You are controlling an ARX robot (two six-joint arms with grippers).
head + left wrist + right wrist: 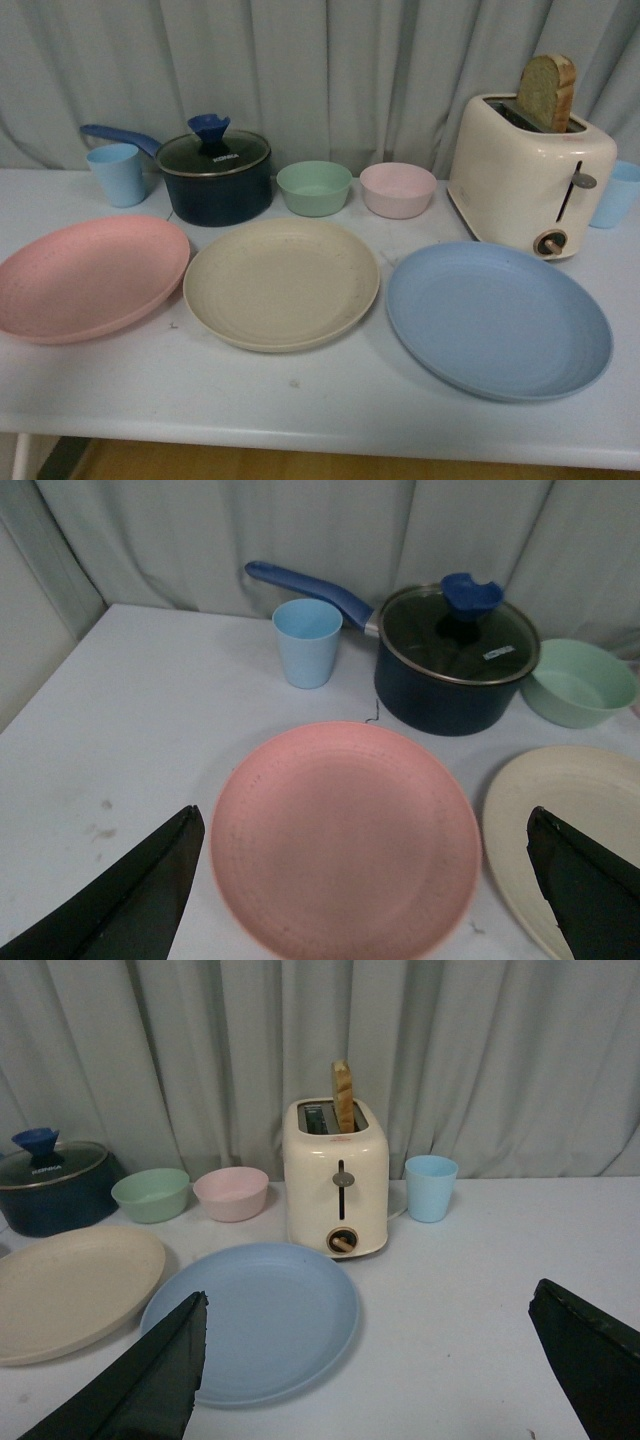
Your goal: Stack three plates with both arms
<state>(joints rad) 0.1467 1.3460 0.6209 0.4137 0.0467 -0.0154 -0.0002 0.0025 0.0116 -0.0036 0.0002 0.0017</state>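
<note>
Currently pink plate (90,275), beige plate (280,283), blue plate (498,318) in row; unstacked

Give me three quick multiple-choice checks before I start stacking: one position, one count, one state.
1. Which large round matte plastic plate lies in the middle of the row? A. pink plate B. beige plate C. blue plate
2. How many small round bowls stand behind the plates? A. one B. two C. three
3. The plates are: A. all stacked B. two stacked C. all separate
Answers: 1 B, pink lies to its left, blue to its right. 2 B, a green bowl and a pink bowl, between the dark lidded pot and the cream toaster. 3 C, each lies alone on the white table.
</note>
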